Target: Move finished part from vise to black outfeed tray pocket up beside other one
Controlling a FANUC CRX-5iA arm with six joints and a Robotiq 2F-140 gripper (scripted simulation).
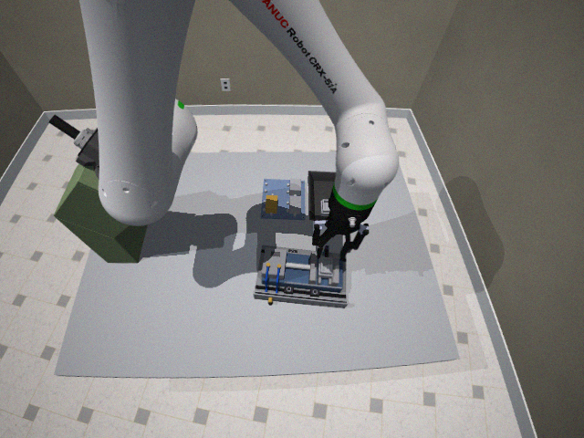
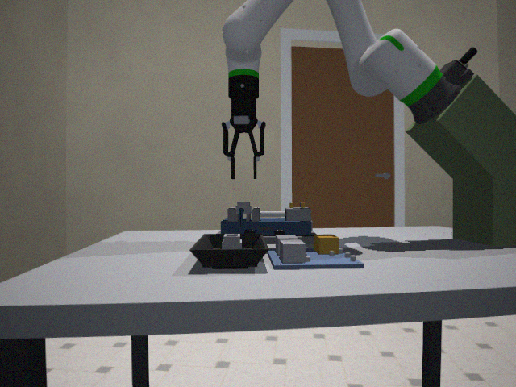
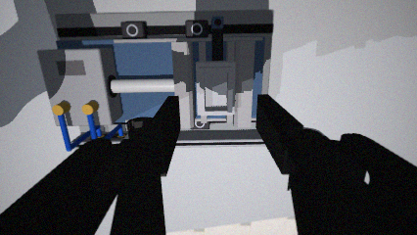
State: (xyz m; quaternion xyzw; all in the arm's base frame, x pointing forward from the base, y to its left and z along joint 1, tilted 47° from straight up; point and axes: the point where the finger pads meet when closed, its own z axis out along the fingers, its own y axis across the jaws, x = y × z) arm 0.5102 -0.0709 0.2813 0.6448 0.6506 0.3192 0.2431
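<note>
The finished part (image 3: 215, 90), a grey block with a pocket on top, sits clamped in the blue-and-grey vise (image 3: 162, 78) at its right end. It also shows in the overhead view (image 1: 325, 271) and the side view (image 2: 243, 208). My gripper (image 2: 243, 176) hangs well above the part, fingers pointing down. The fingers are partly open with nothing between them (image 3: 217, 105). The black outfeed tray (image 2: 229, 250) stands in front of the vise and holds one pocketed block (image 2: 231, 240) in its middle, towards the vise.
A blue fixture plate (image 2: 314, 260) beside the tray carries an upright grey plain block (image 2: 291, 250) and a yellow block (image 2: 326, 243). The vise's cylinder has blue air lines with yellow fittings (image 3: 75, 122). The green robot pedestal (image 1: 94, 221) stands at one end of the table.
</note>
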